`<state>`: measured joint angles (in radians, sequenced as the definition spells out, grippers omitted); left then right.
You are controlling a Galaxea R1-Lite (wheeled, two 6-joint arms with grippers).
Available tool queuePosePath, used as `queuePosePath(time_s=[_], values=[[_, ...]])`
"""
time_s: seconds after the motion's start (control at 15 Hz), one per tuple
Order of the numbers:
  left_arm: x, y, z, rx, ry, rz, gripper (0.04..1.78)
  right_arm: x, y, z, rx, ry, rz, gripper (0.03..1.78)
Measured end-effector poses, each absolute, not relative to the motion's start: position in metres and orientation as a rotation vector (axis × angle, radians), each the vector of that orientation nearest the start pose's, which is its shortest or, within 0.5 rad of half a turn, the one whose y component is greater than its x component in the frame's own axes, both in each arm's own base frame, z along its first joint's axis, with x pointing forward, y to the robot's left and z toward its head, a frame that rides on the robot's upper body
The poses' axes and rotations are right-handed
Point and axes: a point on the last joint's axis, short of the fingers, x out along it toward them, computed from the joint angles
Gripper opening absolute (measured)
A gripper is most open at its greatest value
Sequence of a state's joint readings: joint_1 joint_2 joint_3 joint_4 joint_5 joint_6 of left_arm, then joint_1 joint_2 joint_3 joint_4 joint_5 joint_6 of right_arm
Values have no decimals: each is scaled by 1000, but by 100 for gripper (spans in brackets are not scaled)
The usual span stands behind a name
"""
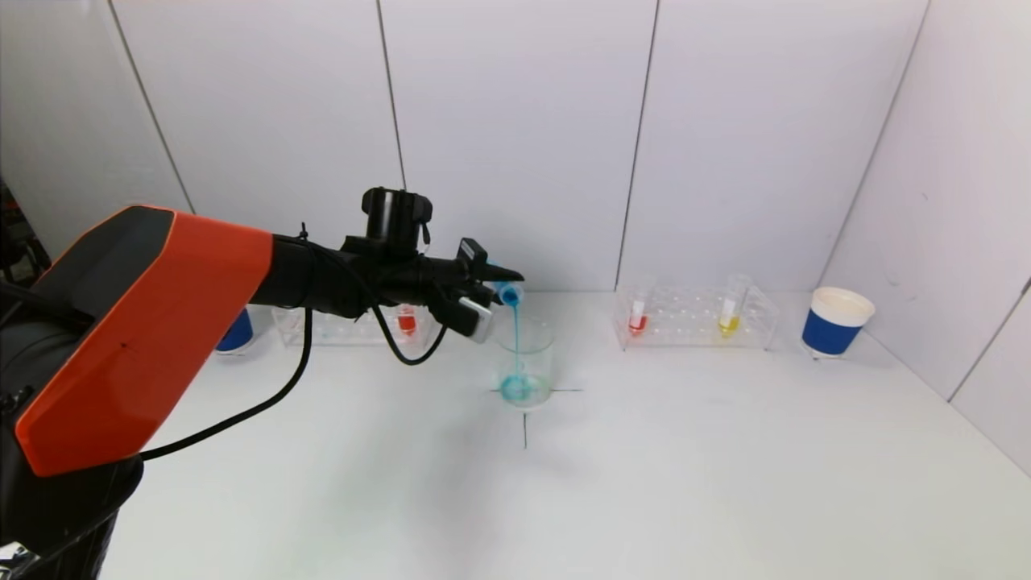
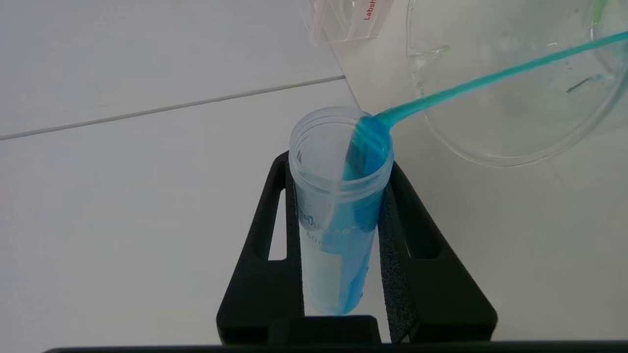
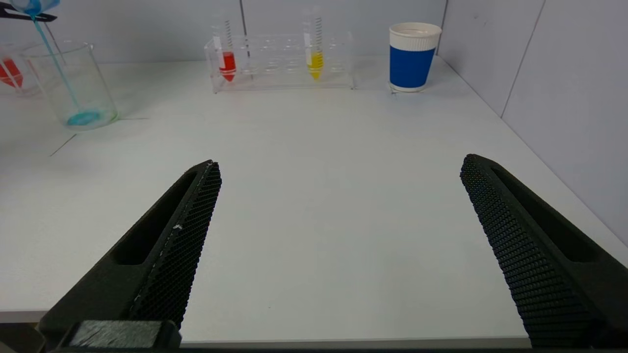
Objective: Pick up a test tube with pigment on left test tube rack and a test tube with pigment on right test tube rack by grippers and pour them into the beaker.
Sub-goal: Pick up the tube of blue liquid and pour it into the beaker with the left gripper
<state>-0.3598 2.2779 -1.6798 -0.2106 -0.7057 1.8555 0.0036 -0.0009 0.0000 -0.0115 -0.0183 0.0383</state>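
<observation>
head high, facing forward-down; wrists low, close; all share beaker [image 1: 525, 362].

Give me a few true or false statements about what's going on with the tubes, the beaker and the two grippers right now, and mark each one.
1. The left gripper holds a tube pouring blue liquid into the beaker. True.
2. The right gripper grips a yellow tube. False: it is open and empty.
3. The right rack holds a red tube and a yellow tube. True.
4. The beaker holds red liquid. False: blue.
</observation>
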Motion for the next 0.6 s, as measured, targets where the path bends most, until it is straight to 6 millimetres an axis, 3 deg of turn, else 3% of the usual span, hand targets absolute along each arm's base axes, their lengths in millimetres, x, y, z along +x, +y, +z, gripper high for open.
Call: queuePosePath(time_s=[0.6], values=[[431, -184, 163, 1626, -708, -1064, 46, -23, 0, 77, 38, -13, -14, 177]])
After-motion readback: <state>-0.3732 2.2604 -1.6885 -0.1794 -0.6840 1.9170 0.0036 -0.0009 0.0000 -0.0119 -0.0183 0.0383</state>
